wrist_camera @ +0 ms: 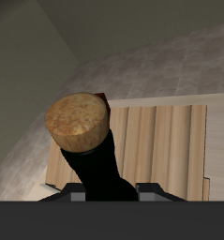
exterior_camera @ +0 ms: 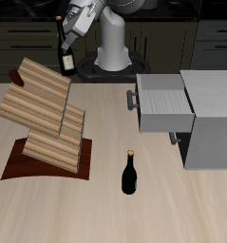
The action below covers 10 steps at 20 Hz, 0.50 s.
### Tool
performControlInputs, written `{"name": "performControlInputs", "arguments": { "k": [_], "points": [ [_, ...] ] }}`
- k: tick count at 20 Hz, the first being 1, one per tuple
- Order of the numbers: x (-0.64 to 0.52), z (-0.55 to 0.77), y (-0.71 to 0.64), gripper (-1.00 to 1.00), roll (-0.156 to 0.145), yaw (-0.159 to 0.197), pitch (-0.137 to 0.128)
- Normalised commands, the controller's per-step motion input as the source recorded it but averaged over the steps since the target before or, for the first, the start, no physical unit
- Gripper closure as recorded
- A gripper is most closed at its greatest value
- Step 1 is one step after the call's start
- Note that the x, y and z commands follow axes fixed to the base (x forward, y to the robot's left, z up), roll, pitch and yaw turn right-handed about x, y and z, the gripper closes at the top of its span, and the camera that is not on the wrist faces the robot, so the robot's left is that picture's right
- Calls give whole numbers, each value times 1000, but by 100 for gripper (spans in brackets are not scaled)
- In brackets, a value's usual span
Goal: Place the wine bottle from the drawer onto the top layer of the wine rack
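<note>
My gripper (exterior_camera: 65, 38) is shut on the wine bottle (exterior_camera: 65, 55), a near-black bottle held upright by its upper part, high above the table and just behind the wine rack. In the wrist view the bottle (wrist_camera: 97, 169) fills the middle with its tan cap (wrist_camera: 78, 118) toward the camera. The top layer of the wine rack (exterior_camera: 41, 82) is a tilted light-wood slab; it shows below the bottle in the wrist view (wrist_camera: 165, 150). The drawer (exterior_camera: 163, 101) stands pulled out of the grey cabinet (exterior_camera: 212, 116), with nothing showing in it.
A second dark bottle (exterior_camera: 130, 174) with a gold cap stands upright on the table near the front edge, between the rack and the cabinet. The rack's dark red-brown base (exterior_camera: 25, 163) lies on the table. The robot's base (exterior_camera: 113, 49) stands at the back.
</note>
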Motion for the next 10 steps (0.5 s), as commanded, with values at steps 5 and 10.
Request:
{"name": "performControlInputs", "arguments": {
  "k": [5,10],
  "points": [
    [105,-218,-90,100,-33,-33,43],
    [65,-212,-74,100,-20,-37,32]
  ]
}}
